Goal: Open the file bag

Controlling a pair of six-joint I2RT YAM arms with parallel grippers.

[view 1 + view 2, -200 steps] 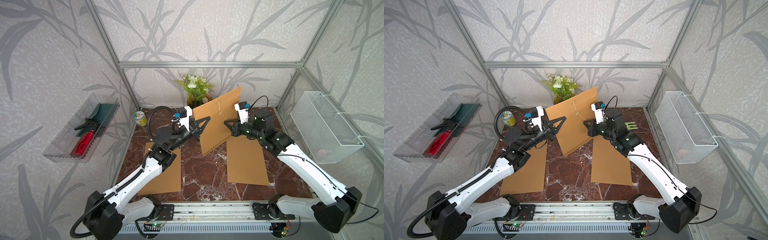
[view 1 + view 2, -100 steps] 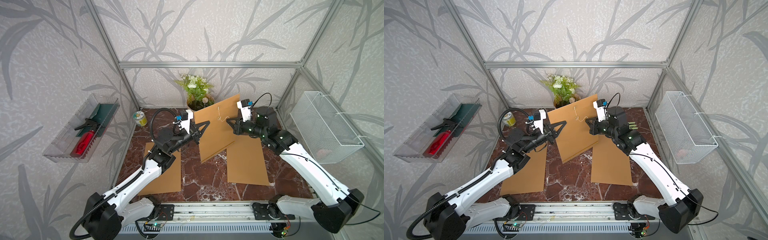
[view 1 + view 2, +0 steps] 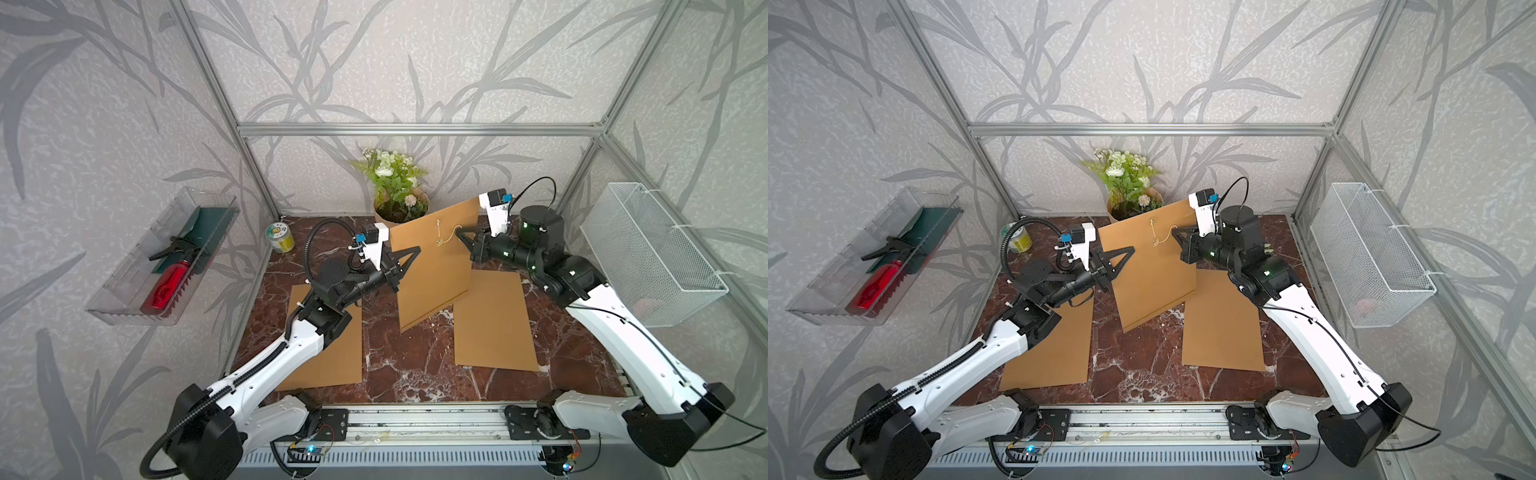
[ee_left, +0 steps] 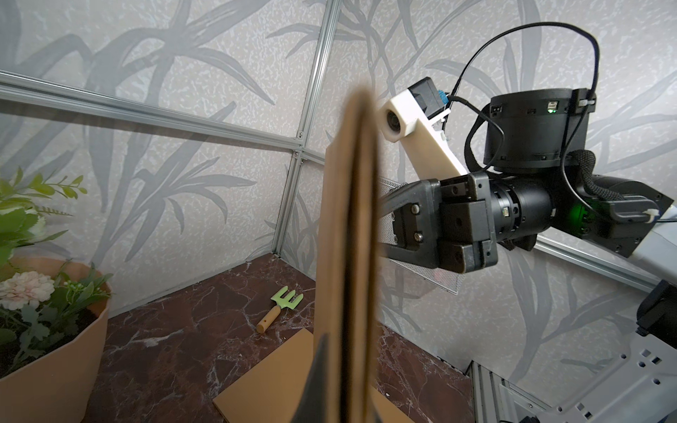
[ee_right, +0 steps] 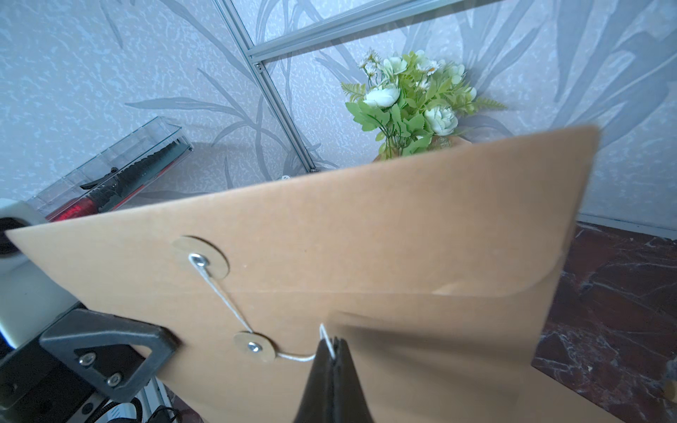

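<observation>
Now the brown file bag (image 3: 432, 266) hangs upright, left gripper (image 3: 415, 250) clamping it, right gripper (image 5: 332, 344) pinching string (image 5: 225, 297)

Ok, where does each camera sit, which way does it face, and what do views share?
Both top views: high in front, looking down at the table; both arms show, left fingers holding the file bag up.
Left wrist: looks along the bag's edge toward the right fingers; left fingers show.
Right wrist: faces the bag's flap; right fingers pinch the string.
Shared: file bag, flower pot.
</observation>
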